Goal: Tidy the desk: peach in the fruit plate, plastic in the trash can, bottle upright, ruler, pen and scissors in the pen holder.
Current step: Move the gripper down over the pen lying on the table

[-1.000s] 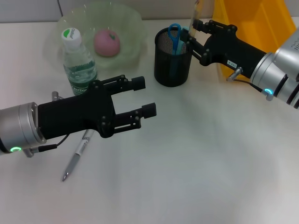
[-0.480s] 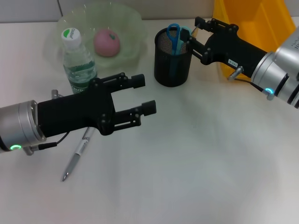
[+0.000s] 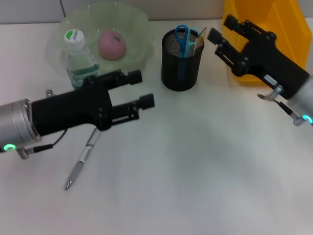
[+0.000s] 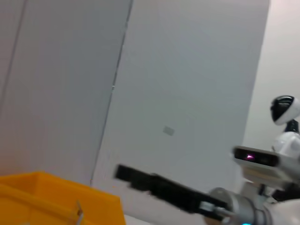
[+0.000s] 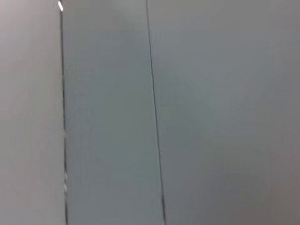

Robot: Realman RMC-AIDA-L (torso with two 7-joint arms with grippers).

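ruler (image 3: 199, 40) released, right end effector (image 3: 221, 30) withdrawn

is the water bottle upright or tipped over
Upright: the water bottle stands on the desk with its white cap on top, beside the fruit plate.

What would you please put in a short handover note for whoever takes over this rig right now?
Left gripper: open, empty, over the desk above the pen.
Right gripper: open, empty, beside the pen holder, in front of the yellow trash can.
Done: peach in the fruit plate; bottle upright; scissors and ruler in the holder.
Left: pen lies on the desk, needs to go in the holder. No plastic visible on the desk.
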